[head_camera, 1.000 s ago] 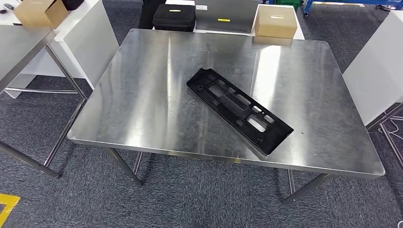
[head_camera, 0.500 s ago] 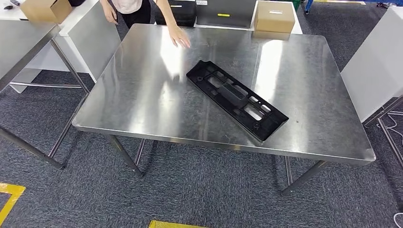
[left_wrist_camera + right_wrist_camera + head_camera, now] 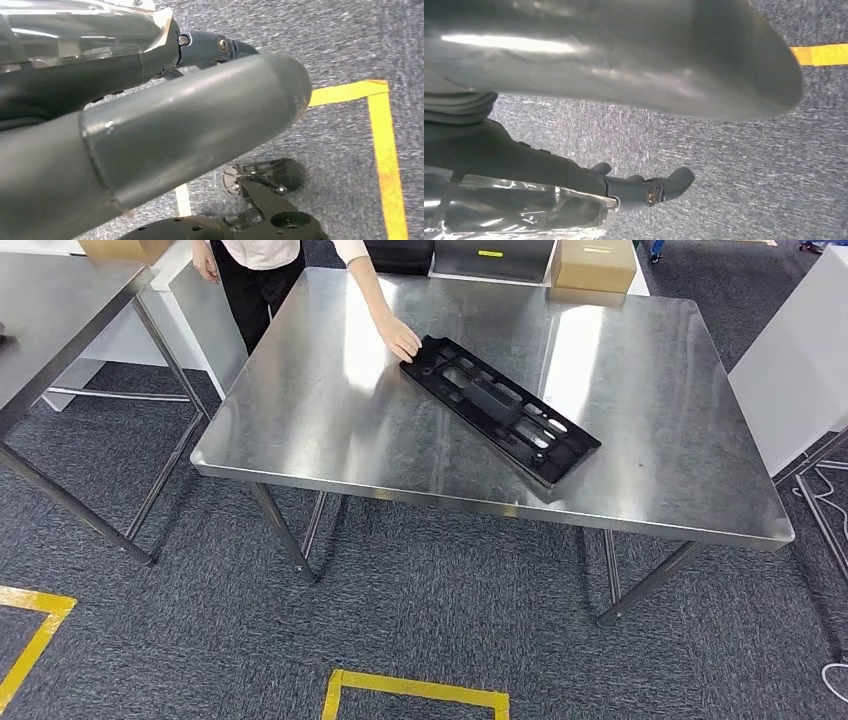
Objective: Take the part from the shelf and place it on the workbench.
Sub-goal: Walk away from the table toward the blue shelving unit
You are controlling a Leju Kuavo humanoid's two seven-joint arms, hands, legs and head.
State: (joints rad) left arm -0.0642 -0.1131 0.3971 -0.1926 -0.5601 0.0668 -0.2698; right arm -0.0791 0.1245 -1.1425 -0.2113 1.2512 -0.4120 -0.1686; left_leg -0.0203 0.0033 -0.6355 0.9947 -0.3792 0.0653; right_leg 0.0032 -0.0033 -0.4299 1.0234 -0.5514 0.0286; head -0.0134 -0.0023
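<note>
The black part (image 3: pixel 500 410), a long flat plastic panel with cut-out slots, lies flat and diagonal on the steel workbench (image 3: pixel 330 430), one end toward the far left, the other toward the near right, close to the near edge. A person's hand (image 3: pixel 402 339) touches the part's far end; the person stands at the bench's far left corner, arm stretched over the top.

You see your left hand (image 3: pixel 190 130) in its wrist view above grey carpet (image 3: pixel 350 45), its thick thumb across the picture and darker fingers (image 3: pixel 220 47) beyond it, nothing held, fingers apart. Your right hand (image 3: pixel 624 65) shows the same way in its own wrist view: thumb large in front, dark fingers (image 3: pixel 649 187) extended away from it, gripping nothing.

Yellow floor tape (image 3: pixel 415 688) marks the carpet on the near side of the bench. A second steel table (image 3: pixel 60 320) stands to the left, and cardboard boxes (image 3: pixel 592 264) and a dark case (image 3: pixel 400 252) sit beyond the far edge. A white panel (image 3: pixel 790 360) stands to the right.
</note>
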